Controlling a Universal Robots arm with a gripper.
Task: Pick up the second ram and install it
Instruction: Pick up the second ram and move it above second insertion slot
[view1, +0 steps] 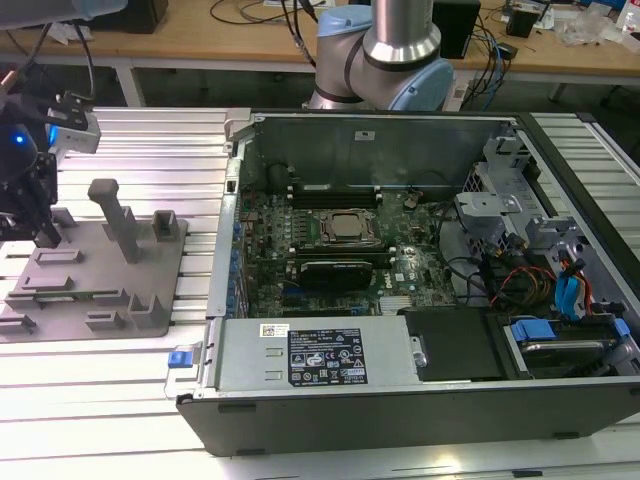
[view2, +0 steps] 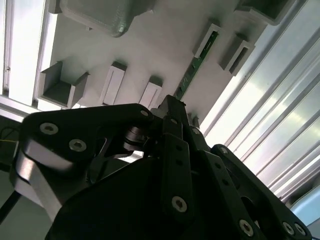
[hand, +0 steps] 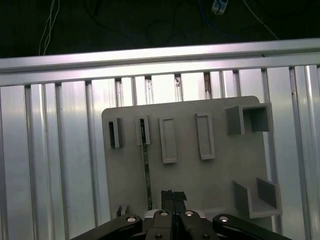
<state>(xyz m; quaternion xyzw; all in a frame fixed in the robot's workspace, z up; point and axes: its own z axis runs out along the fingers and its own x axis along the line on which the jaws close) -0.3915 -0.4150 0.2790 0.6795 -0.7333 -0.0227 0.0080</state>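
Note:
The second ram is a thin green strip standing on edge in the slotted holders of the grey plastic plate. In the second wrist view the second ram runs from a holder towards my fingertips. My gripper hangs just above the plate with its black fingers pressed together and nothing between them, a little to one side of the strip. In the exterior view my gripper is at the far left, over the plate.
An open computer case lies at the exterior view's right of the plate, with its motherboard exposed. Upright posts rise from the plate close to my gripper. Ribbed aluminium table rails surround both.

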